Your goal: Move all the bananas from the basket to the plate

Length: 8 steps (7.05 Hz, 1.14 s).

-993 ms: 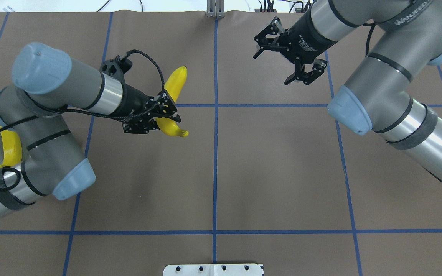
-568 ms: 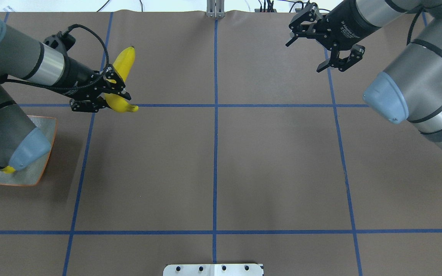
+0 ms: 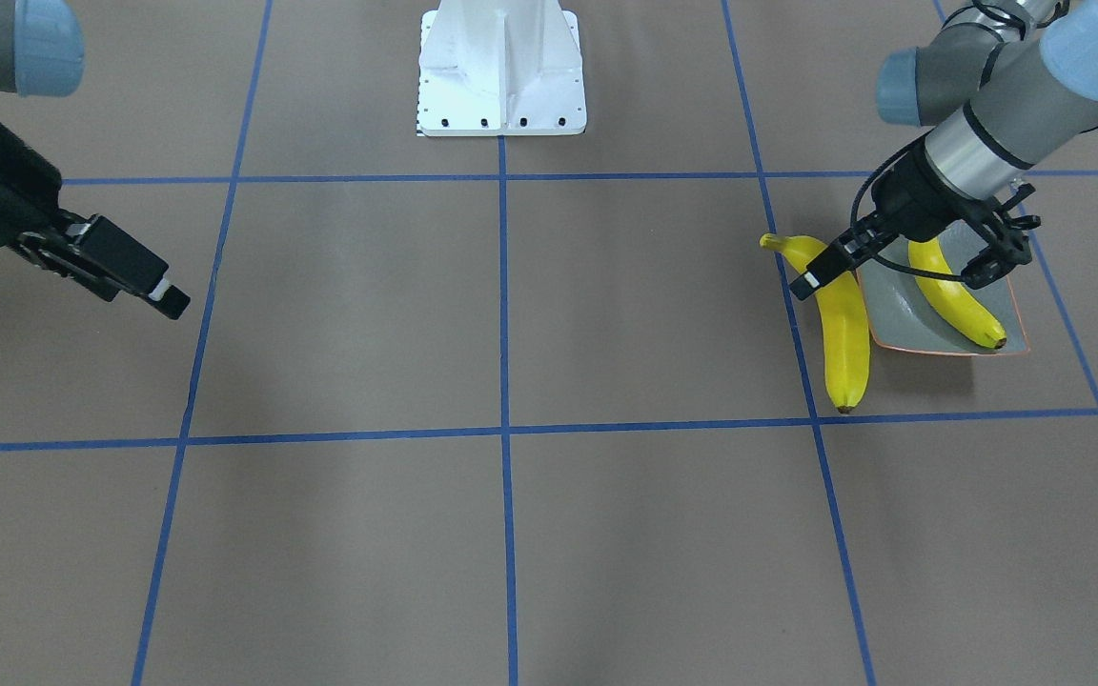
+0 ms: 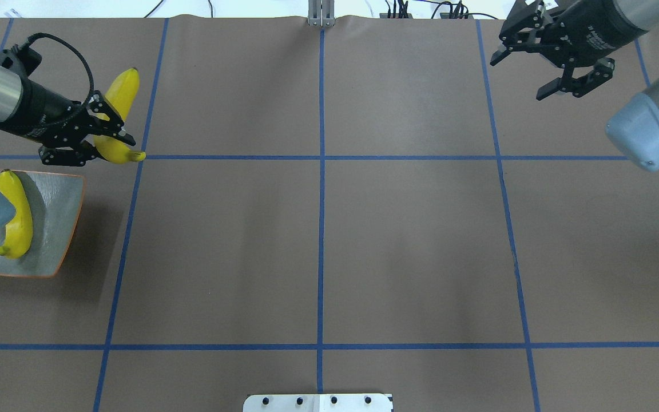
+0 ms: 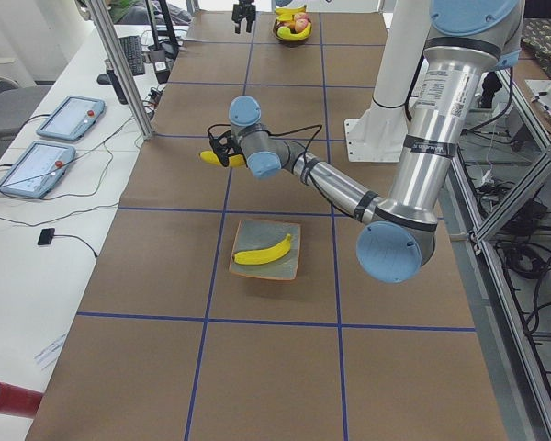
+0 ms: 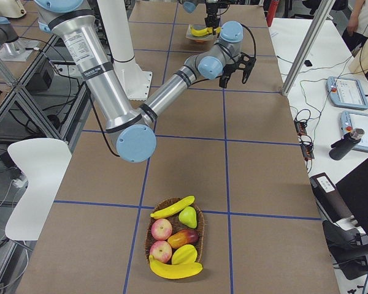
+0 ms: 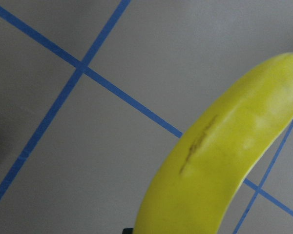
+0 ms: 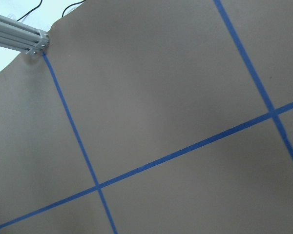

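My left gripper [image 4: 106, 146] is shut on a yellow banana [image 4: 118, 106] near its stem end and holds it above the table, just past the plate [image 4: 58, 229]. The front view shows the same banana [image 3: 844, 333] hanging beside the plate [image 3: 902, 310], left gripper [image 3: 825, 267] on its stem end. A second banana [image 4: 18, 217] lies on the grey-green, orange-rimmed plate. The left wrist view is partly filled by the held banana [image 7: 219, 170]. The basket [image 6: 148, 242] holds two more bananas [image 6: 172, 207] among other fruit. My right gripper [image 4: 516, 79] is open and empty at the far right.
Apples, a pear and a mango share the basket at the table's right end. The white robot base [image 3: 501, 67] stands at mid-table on my side. Tablets [image 5: 69, 115] and cables lie on a side bench. Blue tape lines grid the brown table cover.
My left arm has swung left with the banana, from near the table's middle to beside the plate, uncovering the plate and its banana. My right arm has drawn back toward the far right, still open.
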### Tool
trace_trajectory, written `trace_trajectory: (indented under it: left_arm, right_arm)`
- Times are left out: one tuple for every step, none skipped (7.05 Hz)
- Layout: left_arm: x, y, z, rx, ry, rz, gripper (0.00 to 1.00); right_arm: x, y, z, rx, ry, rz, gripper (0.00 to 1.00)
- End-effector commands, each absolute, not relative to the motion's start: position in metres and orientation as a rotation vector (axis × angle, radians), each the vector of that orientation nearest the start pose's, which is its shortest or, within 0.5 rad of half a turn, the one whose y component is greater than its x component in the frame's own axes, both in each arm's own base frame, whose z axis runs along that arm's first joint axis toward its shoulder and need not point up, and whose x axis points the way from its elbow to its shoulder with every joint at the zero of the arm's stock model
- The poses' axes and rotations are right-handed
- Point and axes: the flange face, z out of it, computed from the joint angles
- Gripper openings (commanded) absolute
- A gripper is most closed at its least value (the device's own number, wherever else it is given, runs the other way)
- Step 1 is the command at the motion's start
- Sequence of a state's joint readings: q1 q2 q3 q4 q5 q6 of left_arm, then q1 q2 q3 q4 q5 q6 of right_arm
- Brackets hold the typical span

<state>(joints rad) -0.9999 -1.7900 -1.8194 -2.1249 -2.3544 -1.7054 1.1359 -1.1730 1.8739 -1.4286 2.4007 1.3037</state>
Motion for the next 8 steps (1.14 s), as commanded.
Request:
trace_trajectory:
  left_arm:
    - [0.221,-0.488,0.407,-0.289,1.122,-0.666,0.00]
    - [0.215,-0.482,0.424,-0.306,1.098,-0.689,0.00]
    - [0.208,-0.471,0.448,-0.323,1.067,-0.709,0.00]
    - [0.197,-0.462,0.467,-0.330,1.047,-0.729,0.00]
    - [0.193,-0.455,0.483,-0.342,1.028,-0.743,0.00]
    - [0.193,-0.454,0.494,-0.351,1.013,-0.751,0.00]
    - [0.194,-0.454,0.501,-0.360,1.002,-0.758,0.00]
    - [0.197,-0.455,0.511,-0.372,0.986,-0.763,0.00]
  right_arm:
    - [-0.173,-0.547,0.319,-0.066,-1.068,0.375,1.00]
    - [-0.172,-0.546,0.320,-0.067,-1.069,0.375,1.00]
    - [-0.172,-0.545,0.320,-0.068,-1.068,0.376,1.00]
    - [-0.172,-0.545,0.320,-0.067,-1.069,0.375,1.00]
    - [-0.172,-0.545,0.319,-0.065,-1.070,0.375,1.00]
    - [-0.172,-0.546,0.320,-0.067,-1.069,0.375,1.00]
    - [-0.172,-0.545,0.319,-0.065,-1.070,0.375,1.00]
    - [-0.172,-0.546,0.319,-0.071,-1.072,0.375,1.00]
